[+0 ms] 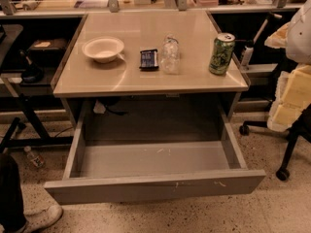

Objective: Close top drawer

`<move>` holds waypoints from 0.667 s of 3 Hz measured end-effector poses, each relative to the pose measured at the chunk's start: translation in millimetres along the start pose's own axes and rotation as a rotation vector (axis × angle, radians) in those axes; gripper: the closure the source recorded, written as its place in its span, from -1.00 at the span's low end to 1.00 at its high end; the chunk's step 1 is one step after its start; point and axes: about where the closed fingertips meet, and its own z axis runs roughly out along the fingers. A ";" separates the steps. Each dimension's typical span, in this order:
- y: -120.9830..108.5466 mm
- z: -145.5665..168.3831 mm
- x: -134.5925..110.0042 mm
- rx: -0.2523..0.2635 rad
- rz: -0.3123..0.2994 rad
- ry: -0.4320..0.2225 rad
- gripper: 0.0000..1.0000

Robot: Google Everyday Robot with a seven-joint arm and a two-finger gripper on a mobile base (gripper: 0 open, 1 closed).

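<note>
Camera view shows the top drawer (155,187) pulled far out from under the table, filling the lower half of the frame, its wide grey front lying across the bottom and its bare inside floor facing up. Nothing can be seen lying in it. A few small white scuffs (219,183) mark the front right of centre.

It looks like sheet metal: stiff, hard and smooth, and probably not heavy while it carries no load. It most likely runs on side slides, so it should roll back under a steady push. The front is flat with no handle, so there is nothing to grip; the best contact is a flat press near the middle of the front. Pushing close to one end could twist so wide a drawer and make it jam, and a slanted push may slide off the smooth face.

The gripper appears at the right edge of the frame, and it is fully open.

Above the drawer, the table (141,79) carries a white bowl (103,49), a dark packet (149,59), a clear bottle (170,56) and a green can (221,54), all well back from its front edge. A chair (291,144) stands at the right edge, and a shoe (43,217) sits in the lower left corner, close to the drawer's left end.
</note>
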 end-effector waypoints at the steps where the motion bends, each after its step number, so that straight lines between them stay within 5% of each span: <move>1: 0.0 0.0 0.0 0.000 0.000 0.000 -1.00; 2: 0.0 0.0 0.0 0.000 0.000 0.000 -0.64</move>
